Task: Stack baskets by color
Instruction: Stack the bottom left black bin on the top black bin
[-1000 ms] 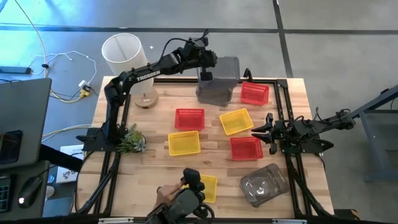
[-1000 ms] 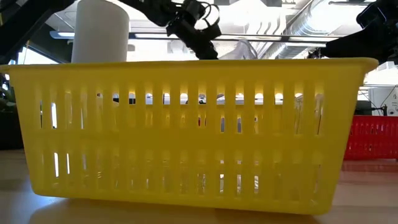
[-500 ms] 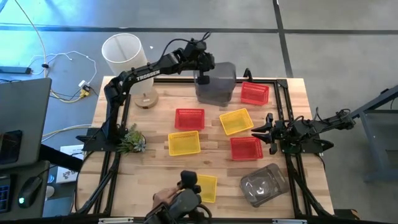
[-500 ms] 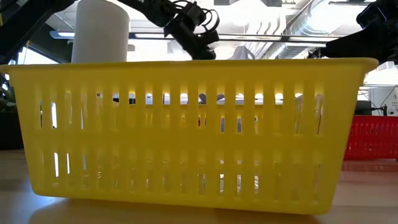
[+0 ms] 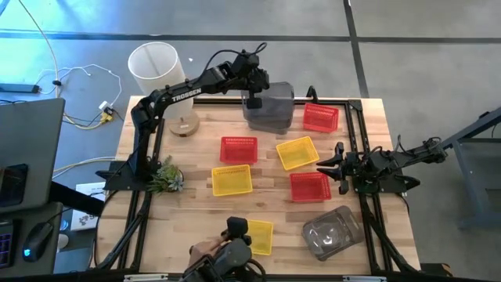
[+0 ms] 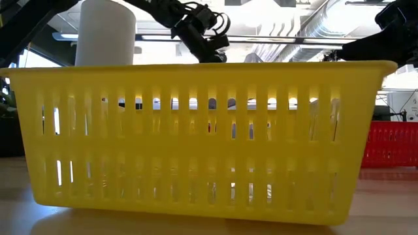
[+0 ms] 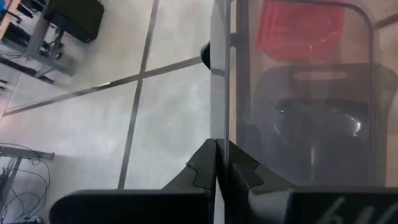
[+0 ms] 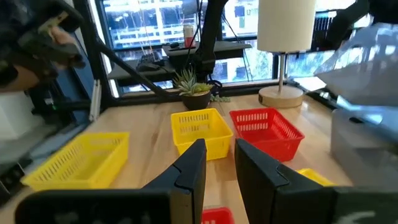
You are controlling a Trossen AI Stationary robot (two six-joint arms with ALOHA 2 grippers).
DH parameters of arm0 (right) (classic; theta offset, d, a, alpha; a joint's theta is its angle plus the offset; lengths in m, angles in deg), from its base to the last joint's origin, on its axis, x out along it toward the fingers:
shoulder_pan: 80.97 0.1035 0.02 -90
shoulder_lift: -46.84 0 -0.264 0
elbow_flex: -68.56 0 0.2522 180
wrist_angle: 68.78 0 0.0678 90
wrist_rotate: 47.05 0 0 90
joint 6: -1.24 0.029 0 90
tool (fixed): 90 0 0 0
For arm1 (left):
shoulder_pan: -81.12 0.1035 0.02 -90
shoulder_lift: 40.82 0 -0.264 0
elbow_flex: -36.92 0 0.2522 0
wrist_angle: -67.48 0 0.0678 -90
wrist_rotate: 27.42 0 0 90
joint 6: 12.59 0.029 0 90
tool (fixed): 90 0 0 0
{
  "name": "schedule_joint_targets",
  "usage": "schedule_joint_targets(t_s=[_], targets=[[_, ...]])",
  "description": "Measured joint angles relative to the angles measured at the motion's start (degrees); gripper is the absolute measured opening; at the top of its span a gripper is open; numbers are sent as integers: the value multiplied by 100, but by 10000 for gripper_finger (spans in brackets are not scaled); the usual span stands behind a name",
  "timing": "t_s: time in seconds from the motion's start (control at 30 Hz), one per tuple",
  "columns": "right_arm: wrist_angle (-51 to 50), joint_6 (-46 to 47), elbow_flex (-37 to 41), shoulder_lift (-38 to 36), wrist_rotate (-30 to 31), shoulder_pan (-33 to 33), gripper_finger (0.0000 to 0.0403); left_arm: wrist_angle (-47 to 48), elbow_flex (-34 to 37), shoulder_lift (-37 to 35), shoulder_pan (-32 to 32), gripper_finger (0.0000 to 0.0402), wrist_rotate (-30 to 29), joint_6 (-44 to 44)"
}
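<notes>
Baskets are mid-sort: my left end effector (image 5: 254, 99) is clamped on the wall of a grey basket (image 5: 270, 106), held at the far edge of the bench (image 5: 200, 160) beside a red basket (image 5: 320, 117). I judge the next move is to lower it onto the grey basket beneath it at the far edge and nest it squarely; my right end effector (image 5: 340, 168) waits at the right edge, fingers slightly apart on nothing

white lamp (image 5: 154, 66), potted plant (image 5: 165, 177) (small), wooden table (image 5: 196, 153)
</notes>
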Motion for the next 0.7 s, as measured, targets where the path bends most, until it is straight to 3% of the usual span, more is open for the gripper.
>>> schedule_joint_targets(t_s=[0.27,0.53,0.7], targets=[[143,-276,10,2,1,0,75,396,0,-2,-129,0,-268,181],[984,510,9,0,1,0,75,399,0,-2,-122,0,-498,117],[1188,838,9,0,15,0,75,397,0,-2,-174,0,-1040,16]])
